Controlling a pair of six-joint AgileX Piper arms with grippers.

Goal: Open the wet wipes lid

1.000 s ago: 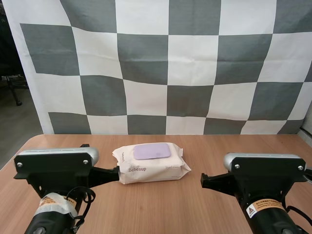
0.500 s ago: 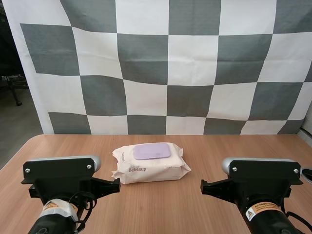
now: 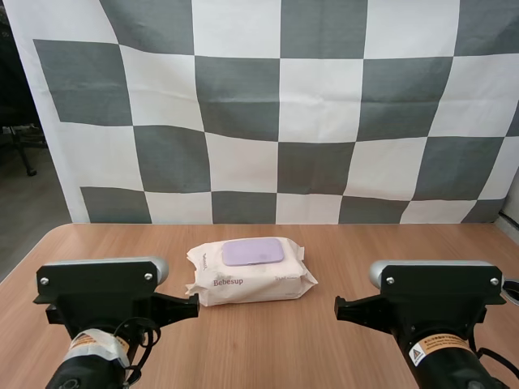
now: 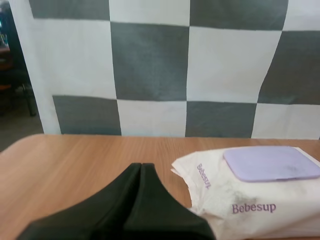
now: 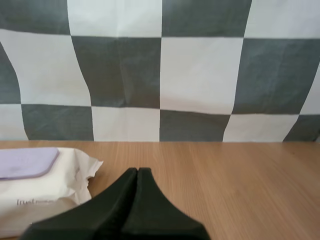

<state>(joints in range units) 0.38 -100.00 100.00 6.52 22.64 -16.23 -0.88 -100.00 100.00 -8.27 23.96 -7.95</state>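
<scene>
1. Task thing: a cream, soft plastic pack of wet wipes [image 3: 258, 281] lies flat on the light brown wooden surface [image 3: 268, 348]. It sits between the two arms and ahead of both tools. Its lilac, rounded-rectangle plastic lid [image 3: 253, 251] faces up and lies flush with the pack, so it reads as closed.
2. Left tool [image 4: 141, 165]: the black fingers are pressed together into one wedge and hold nothing. The tip is near the pack's near left corner and appears clear of it.
3. Right tool [image 5: 137, 170]: the fingers are likewise pressed together and empty. It sits farther from the pack's right end than the left tool does from its own end.
4. Step in hand (judgement): pre-approach. Neither tool is on the lid and the opening has not begun.
5. Next move (judgement): one tool should press down on the pack body to steady it. The other needs a fingertip under the lid's free edge to lever it up. Which edge carries the lifting lip cannot be told from these views.
6. Risk (judgement): the soft pack may slide or buckle if it is not steadied.
7. Writing: "Bebesup" in purple on the front face, and again on the left end near the crimped seam. Smaller grey print toward the right of the front face is unreadable.
</scene>
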